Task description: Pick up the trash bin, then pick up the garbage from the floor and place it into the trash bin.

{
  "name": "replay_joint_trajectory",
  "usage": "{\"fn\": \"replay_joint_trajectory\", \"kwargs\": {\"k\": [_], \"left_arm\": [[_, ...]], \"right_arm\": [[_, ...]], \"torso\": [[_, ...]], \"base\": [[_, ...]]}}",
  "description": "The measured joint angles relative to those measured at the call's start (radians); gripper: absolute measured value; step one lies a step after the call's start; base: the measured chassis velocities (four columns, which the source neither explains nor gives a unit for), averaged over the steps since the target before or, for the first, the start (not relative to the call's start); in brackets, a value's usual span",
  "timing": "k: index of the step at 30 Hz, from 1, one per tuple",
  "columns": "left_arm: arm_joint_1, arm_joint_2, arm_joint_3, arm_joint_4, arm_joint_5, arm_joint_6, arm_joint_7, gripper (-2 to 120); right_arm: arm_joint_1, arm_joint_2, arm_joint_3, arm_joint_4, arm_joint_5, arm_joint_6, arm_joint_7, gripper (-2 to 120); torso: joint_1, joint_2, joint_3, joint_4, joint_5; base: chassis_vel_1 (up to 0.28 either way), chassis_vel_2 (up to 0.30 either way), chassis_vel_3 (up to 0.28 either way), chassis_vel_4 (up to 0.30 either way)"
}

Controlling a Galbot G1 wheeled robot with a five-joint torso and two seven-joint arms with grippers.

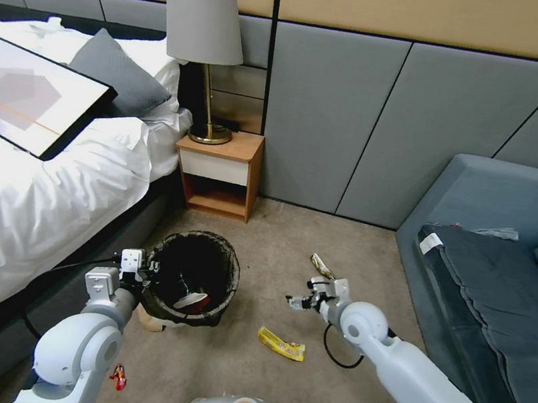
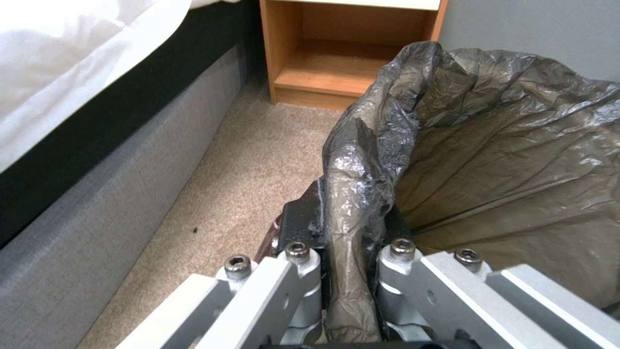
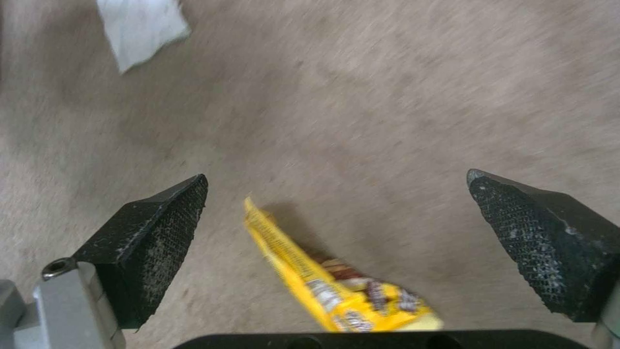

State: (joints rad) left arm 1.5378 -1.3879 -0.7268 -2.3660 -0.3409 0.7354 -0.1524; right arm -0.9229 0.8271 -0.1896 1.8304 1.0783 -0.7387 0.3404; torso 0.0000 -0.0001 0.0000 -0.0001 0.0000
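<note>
A: Left gripper (image 1: 149, 269) is clamped on the near-left rim of the trash bin (image 1: 193, 278); the left wrist view has the folded bag edge pinched between the jaws. The bin sits by the bed (image 1: 26, 205), in front of the nightstand (image 1: 219, 174).

B: And the right?

A: Right gripper (image 3: 336, 213) hangs above the carpet (image 1: 257, 368), pads (image 3: 162, 232) spread wide, nothing between them. The yellow wrapper (image 3: 336, 286) lies flat on the floor below it. In the head view that wrapper (image 1: 281, 345) sits just right of the bin.

B: Handling?

A: Likely near weightless, thin crinkly film, slick. It will buckle rather than resist. Best bet: pinch across its narrow width near the middle, pads pressed close to the carpet so the film bunches between them.

B: Other litter?

A: A white tissue (image 3: 142, 29) farther off, a wrapper (image 1: 321, 264) beyond the right gripper, a small red piece (image 1: 118, 376) near the left arm. All soft and light, by the look.
</note>
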Motion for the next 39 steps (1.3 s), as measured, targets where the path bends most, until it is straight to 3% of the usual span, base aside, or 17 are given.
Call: {"fn": "replay_joint_trajectory", "kwargs": {"k": [14, 39], "left_arm": [[0.020, -0.015, -0.004, -0.027, 0.016, 0.000, -0.003, 4], [0.038, -0.049, -0.008, -0.050, 0.032, 0.000, 0.000, 4]], "right_arm": [[0.059, 0.056, -0.140, -0.119, 0.018, 0.002, -0.007, 100], [0.031, 0.065, -0.198, -0.261, -0.045, 0.003, -0.020, 100]], "torso": [[0.000, 0.000, 0.000, 0.0002, 0.0000], [0.000, 0.000, 0.000, 0.0001, 0.0001]], "base": [[0.000, 0.000, 0.000, 0.000], [0.000, 0.000, 0.000, 0.000]]}}
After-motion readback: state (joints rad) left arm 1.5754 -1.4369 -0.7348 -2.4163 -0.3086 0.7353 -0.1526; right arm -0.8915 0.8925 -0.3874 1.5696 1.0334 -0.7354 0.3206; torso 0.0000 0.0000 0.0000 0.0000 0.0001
